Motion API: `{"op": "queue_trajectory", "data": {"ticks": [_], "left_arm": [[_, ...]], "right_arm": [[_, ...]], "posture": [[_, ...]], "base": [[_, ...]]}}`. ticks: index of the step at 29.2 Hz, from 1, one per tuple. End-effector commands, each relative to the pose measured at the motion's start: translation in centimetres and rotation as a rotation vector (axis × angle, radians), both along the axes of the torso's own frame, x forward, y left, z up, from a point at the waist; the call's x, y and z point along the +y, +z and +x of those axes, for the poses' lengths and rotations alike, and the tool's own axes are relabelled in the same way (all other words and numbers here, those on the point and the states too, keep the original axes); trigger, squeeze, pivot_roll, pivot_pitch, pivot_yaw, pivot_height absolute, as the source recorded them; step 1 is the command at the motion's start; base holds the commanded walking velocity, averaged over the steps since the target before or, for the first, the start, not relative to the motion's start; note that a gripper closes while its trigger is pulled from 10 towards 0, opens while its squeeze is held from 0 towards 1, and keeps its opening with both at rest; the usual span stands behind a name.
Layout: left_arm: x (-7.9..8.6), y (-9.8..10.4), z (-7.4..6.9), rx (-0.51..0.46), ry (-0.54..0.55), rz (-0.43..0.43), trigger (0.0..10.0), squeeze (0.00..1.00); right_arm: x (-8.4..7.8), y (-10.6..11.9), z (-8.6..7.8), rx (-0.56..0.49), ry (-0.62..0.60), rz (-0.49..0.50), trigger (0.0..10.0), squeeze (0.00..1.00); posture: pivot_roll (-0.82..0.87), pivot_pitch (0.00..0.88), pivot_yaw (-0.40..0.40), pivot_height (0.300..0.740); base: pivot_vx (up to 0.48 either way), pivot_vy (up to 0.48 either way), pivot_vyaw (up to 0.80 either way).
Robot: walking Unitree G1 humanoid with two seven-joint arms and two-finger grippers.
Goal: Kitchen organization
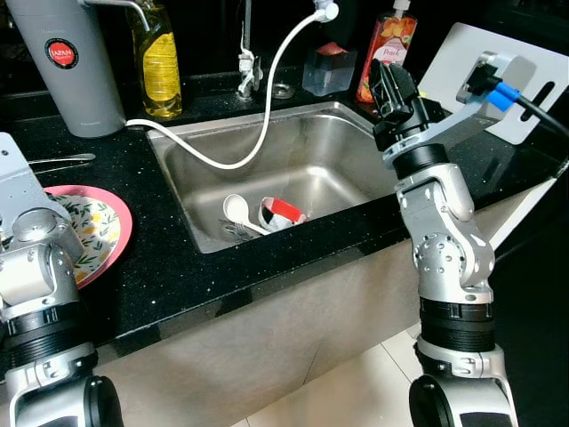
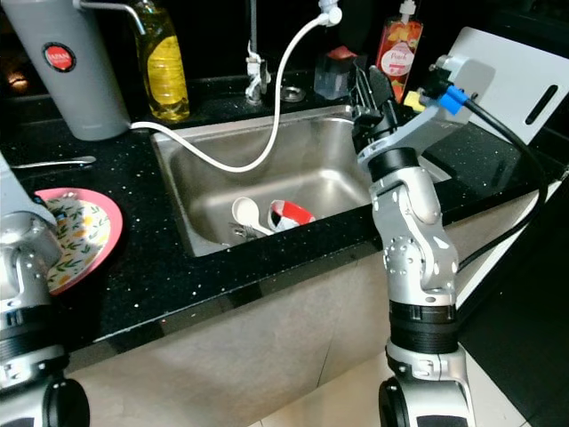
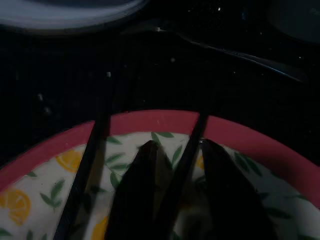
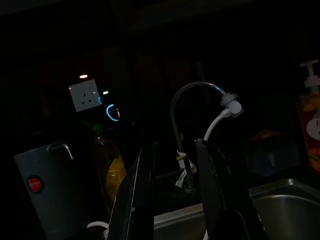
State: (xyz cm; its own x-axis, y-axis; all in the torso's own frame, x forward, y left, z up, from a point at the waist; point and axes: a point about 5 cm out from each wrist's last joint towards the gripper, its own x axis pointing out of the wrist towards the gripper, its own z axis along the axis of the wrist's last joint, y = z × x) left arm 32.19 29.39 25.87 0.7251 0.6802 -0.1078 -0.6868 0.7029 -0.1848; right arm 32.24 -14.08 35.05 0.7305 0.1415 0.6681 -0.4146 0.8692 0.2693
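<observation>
A pink-rimmed plate with a lemon pattern (image 1: 100, 233) lies on the black counter at the left, and my left arm (image 1: 36, 267) stands over its near side. In the left wrist view my left gripper (image 3: 177, 145) hovers open just above the plate (image 3: 155, 120); two thin dark lines cross the rim there, sticks or shadows. In the steel sink (image 1: 329, 151) lie a white spoon (image 1: 236, 210), a red-and-white cup on its side (image 1: 283, 212) and some metal cutlery (image 1: 236, 231). My right gripper (image 1: 391, 84) is raised over the sink's right rim, open and empty, pointing toward the tap (image 4: 182, 130).
A white hose (image 1: 267, 98) loops from the tap over the sink to the grey jug. Behind the sink stand a grey jug (image 1: 67, 62), a yellow bottle (image 1: 160, 62), a clear container (image 1: 327, 69) and a peach soap pouch (image 1: 387, 49). A white board (image 1: 524, 76) lies at the right. Metal cutlery (image 1: 62, 161) rests beyond the plate.
</observation>
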Motion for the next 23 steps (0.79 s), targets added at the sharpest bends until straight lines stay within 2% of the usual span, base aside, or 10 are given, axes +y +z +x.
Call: {"op": "queue_trajectory", "data": {"ticks": [1,2,5,9,18,19,20,21,23], "left_arm": [[-0.2,-0.8,0.0,0.025,-0.006,-0.046,2.6,0.0],[-0.2,-1.1,0.0,0.03,-0.003,-0.068,0.0,0.0],[-0.1,-1.6,-0.1,0.042,0.004,-0.108,0.0,0.0],[0.0,-1.8,-0.2,0.051,0.008,-0.115,0.0,0.0],[-0.1,-1.1,-0.2,0.034,0.008,-0.033,0.0,0.0],[-0.2,-0.8,-0.1,0.027,-0.001,-0.007,1.2,0.0],[-0.2,-0.8,-0.1,0.027,-0.001,-0.007,1.2,0.0],[-0.3,-0.2,-0.1,0.018,-0.004,0.041,10.0,0.0],[-0.5,0.7,-0.1,0.01,-0.011,0.127,10.0,0.0]], "right_arm": [[-0.3,0.0,0.0,0.003,-0.008,0.007,10.0,0.0],[-0.3,0.0,0.0,0.003,-0.008,0.007,10.0,0.0],[-0.3,0.0,0.0,0.003,-0.006,0.006,10.0,0.0],[-0.3,0.0,0.0,0.002,-0.004,0.006,10.0,0.0],[-0.3,0.0,0.0,0.001,-0.003,0.005,10.0,0.0],[-0.3,0.0,0.0,0.001,-0.003,0.005,10.0,0.0],[-0.3,0.0,0.0,0.001,-0.003,0.005,10.0,0.0],[-0.3,0.0,0.0,0.002,-0.003,0.005,10.0,0.0],[-0.2,0.0,0.1,0.003,-0.003,0.004,10.0,0.0]], "posture": [[-0.07,0.098,-0.035,0.74],[-0.07,0.097,-0.035,0.74],[-0.07,0.097,-0.035,0.74],[-0.07,0.095,-0.035,0.74],[-0.07,0.097,-0.037,0.74],[-0.07,0.097,-0.037,0.74],[-0.07,0.097,-0.037,0.74],[-0.07,0.098,-0.037,0.74],[-0.07,0.098,-0.037,0.74]], "base": [[0.0,0.0,0.0],[0.0,0.0,0.0],[0.0,0.0,0.0],[0.0,0.0,0.0],[0.0,0.0,0.0],[0.0,0.0,0.0],[0.0,0.0,0.0],[0.0,0.0,0.0],[0.0,0.0,0.0]]}}
